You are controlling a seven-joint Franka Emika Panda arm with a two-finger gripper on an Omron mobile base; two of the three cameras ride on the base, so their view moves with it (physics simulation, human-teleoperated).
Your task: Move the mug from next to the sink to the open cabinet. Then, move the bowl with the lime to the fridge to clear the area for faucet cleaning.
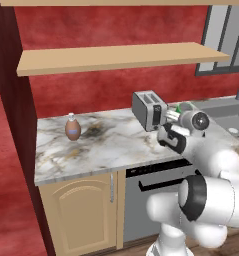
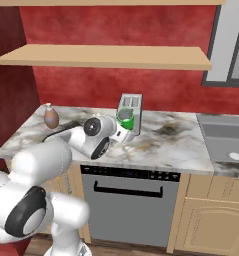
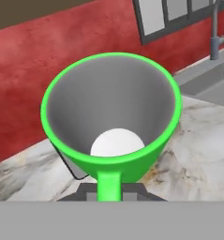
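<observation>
Gripper (image 2: 122,131) closed on the mug's (image 3: 111,122) handle. Fingers mostly hidden: hand view has the green handle running down between them at bottom centre, tips barely visible under the cup.

Mug: green rim/outside, grey inside, white round patch at the bottom. Held off the counter (image 1: 106,145), mouth facing the hand cam. In right base view the mug (image 2: 125,119) sits right in front of the toaster (image 2: 130,113), covering its lower front. In left base view just a green sliver (image 1: 178,108) shows between toaster (image 1: 149,110) and wrist; rest blocked by the arm.

Toaster: grey, two slots, near the counter's back edge, roughly mid-counter in right base view. Can't tell if the mug touches it.

Sink (image 2: 226,140): at the counter's right end, cut off by the frame edge in both base views; one white drain visible. Mug is well apart from it, left of it. Faucet (image 3: 215,33): in hand view, top right corner, spout cropped by the frame; left base view gives a stub at the right edge.

Brown bottle (image 1: 72,127), white cap, near the counter's back-left corner, upright. Dark smudge on the marble just beside it.

Wall shelf (image 2: 106,56) above the counter, bare. Second shelf above, cropped at the top edge. Dishwasher (image 2: 131,200) under the counter front edge, partly blocked by the arm in left base view.
</observation>
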